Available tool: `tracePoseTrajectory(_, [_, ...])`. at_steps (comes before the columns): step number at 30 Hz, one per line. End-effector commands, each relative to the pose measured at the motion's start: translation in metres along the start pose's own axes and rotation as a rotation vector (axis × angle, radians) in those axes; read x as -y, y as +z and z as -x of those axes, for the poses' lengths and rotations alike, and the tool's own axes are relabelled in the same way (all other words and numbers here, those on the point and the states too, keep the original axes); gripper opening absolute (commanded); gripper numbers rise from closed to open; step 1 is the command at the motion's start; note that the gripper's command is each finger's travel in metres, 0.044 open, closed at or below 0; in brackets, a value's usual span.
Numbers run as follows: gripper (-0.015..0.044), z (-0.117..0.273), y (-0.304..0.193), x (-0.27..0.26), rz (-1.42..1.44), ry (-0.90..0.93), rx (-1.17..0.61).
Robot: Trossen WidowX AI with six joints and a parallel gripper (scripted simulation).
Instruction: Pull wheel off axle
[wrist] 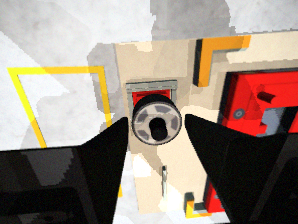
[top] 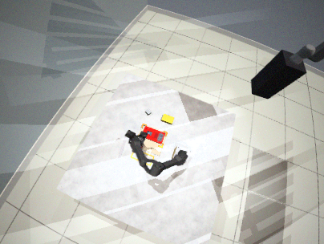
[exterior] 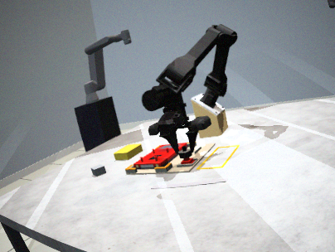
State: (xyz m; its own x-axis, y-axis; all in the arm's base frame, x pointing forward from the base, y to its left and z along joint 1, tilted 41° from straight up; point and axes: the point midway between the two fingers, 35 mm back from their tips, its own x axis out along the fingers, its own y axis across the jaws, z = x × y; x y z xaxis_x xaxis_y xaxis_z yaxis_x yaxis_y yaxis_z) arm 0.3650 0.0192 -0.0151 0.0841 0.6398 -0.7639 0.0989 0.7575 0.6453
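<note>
The dark wheel (exterior: 184, 154) (wrist: 171, 119) with a pale spoked face sits on the upright axle (wrist: 159, 132), above a small red base (exterior: 187, 162) on the light board. My gripper (exterior: 185, 152) (wrist: 156, 120) points down with one finger on each side of the wheel. In the wrist view narrow gaps show between both fingertips and the wheel, so it is open and holds nothing. The marked area, a yellow outline (exterior: 231, 157) (wrist: 105, 95), lies on the table beside the board, left of the wheel in the wrist view. The top view does not show the wheel clearly.
A red plate (exterior: 145, 162) (wrist: 231, 102) with upright pegs lies on the same board (wrist: 150, 195), between orange corner brackets (wrist: 203, 65). A thin metal piece (wrist: 164, 180) stands near the wheel. A yellow block (top: 168, 119) (exterior: 128, 152) and a small grey block (top: 147, 112) (exterior: 99, 170) lie beyond the board.
</note>
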Motion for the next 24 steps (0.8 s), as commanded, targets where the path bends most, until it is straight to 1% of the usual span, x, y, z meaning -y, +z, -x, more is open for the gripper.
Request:
tracePoseTrajectory(1, [0.0182, -0.0006, -0.0006, -0.0008, 0.002, 0.000, -0.003])
tracePoseTrajectory(7, [0.0142, -0.0006, -0.0006, -0.0008, 0.002, 0.000, -0.003])
tracePoseTrajectory(12, [0.0010, 0.0003, -0.0005, -0.0008, 0.002, 0.000, -0.003])
tracePoseTrajectory(13, [0.0000, 0.0006, -0.0005, -0.0008, 0.002, 0.000, -0.003])
tracePoseTrajectory(24, [0.0000, 0.0042, -0.0003, -0.0006, 0.001, 0.000, -0.003])
